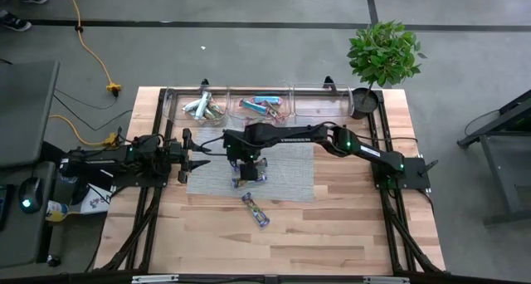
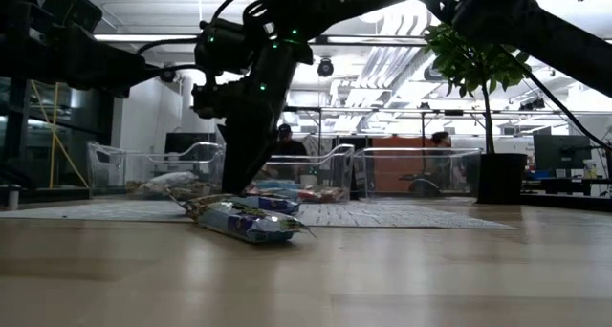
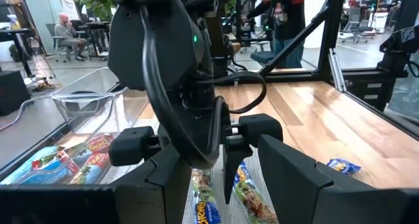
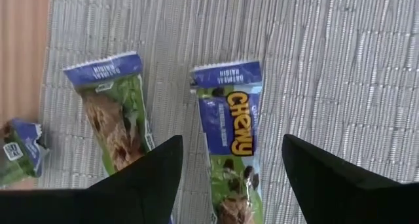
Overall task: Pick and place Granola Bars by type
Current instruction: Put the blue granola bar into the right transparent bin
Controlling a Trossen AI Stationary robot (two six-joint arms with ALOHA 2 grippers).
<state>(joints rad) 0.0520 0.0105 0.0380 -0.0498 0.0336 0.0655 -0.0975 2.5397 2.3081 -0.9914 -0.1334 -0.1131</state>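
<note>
Two granola bars lie flat side by side on the grey mat (image 1: 286,164). One is a blue-green "Chewy" bar (image 4: 230,119); the other has a green-blue wrapper (image 4: 111,116). My right gripper (image 4: 230,144) hangs open just above them, pointing steeply down. Its fingers stand on either side of the Chewy bar, clear of it. A third bar (image 1: 255,209) lies on the bare wood nearer the front edge. My left gripper (image 1: 197,157) waits open and level at the mat's left edge, facing the right gripper (image 3: 226,185).
Three clear bins stand along the far edge. The left one (image 1: 203,108) and the middle one (image 1: 265,108) hold bars, and the right one (image 1: 319,101) shows none. A potted plant (image 1: 382,56) stands at the far right corner. Bare wood lies right of the mat.
</note>
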